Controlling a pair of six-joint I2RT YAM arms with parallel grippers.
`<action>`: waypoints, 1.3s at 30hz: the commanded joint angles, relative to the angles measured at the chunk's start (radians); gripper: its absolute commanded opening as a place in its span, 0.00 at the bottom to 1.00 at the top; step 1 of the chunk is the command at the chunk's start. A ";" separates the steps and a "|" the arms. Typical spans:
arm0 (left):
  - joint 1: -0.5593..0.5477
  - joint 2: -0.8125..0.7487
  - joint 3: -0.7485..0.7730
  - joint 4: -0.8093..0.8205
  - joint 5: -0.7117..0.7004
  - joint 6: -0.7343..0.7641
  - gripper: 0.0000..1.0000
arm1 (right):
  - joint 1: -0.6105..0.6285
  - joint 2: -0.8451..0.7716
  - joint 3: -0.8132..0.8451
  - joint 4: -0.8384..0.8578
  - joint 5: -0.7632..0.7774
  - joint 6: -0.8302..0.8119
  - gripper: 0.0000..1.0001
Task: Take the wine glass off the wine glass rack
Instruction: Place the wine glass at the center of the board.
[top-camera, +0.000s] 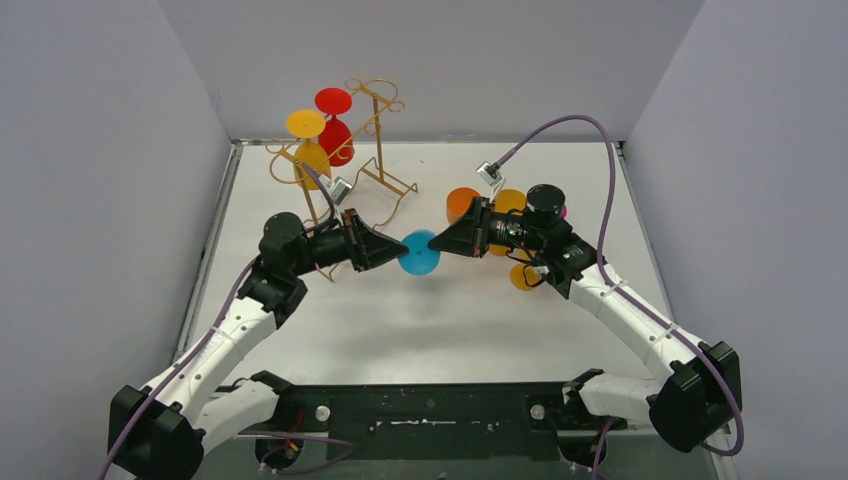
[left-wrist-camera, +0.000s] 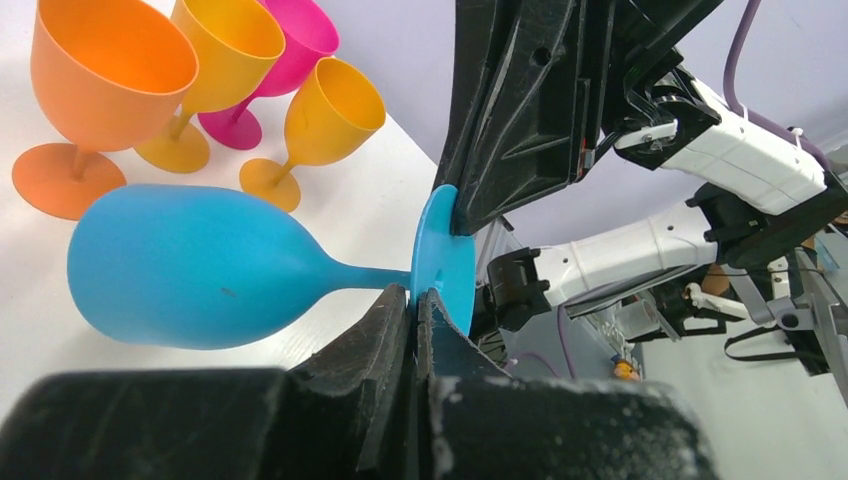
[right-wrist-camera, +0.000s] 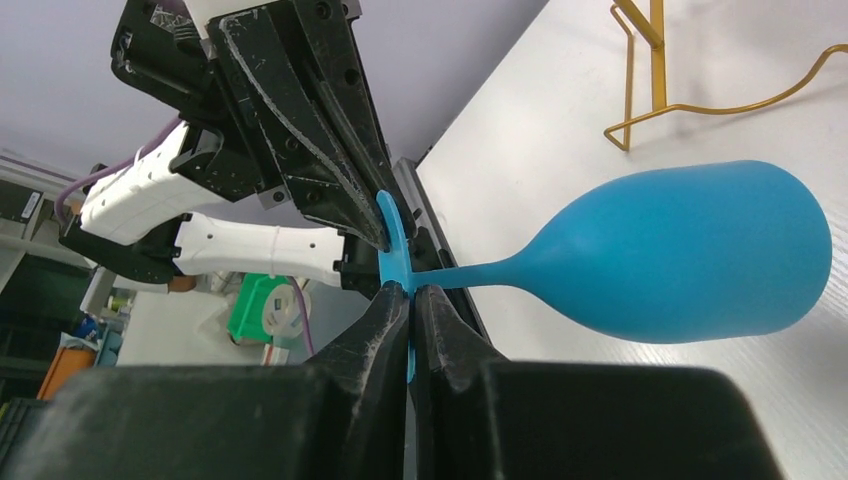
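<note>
A blue wine glass (top-camera: 418, 252) is held at mid-table between both grippers. In the top view its round foot faces the camera and hides the bowl. My left gripper (top-camera: 393, 252) is shut on the foot's edge, as the left wrist view shows at the gripper (left-wrist-camera: 413, 296), with the bowl (left-wrist-camera: 190, 265) hanging straight down over the table. My right gripper (top-camera: 442, 243) is shut on the opposite edge of the foot (right-wrist-camera: 410, 292); the bowl also shows in the right wrist view (right-wrist-camera: 690, 255). The gold wire rack (top-camera: 370, 150) stands at the back left, away from both grippers.
A red glass (top-camera: 334, 125) and a yellow glass (top-camera: 308, 145) hang on the rack. Orange (top-camera: 462, 203), yellow (top-camera: 510, 200), pink (top-camera: 562, 212) and another yellow (top-camera: 523, 276) glass stand by the right arm. Grey walls enclose the table on three sides.
</note>
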 joint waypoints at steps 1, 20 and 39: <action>-0.006 -0.007 0.001 0.069 -0.006 0.011 0.00 | 0.003 -0.009 0.004 0.070 0.000 0.001 0.00; -0.051 0.072 -0.080 0.366 0.074 -0.201 0.47 | 0.006 -0.114 -0.042 0.086 0.157 -0.080 0.00; -0.126 0.121 -0.058 0.442 -0.026 -0.187 0.28 | 0.009 -0.107 -0.040 0.079 0.134 -0.101 0.00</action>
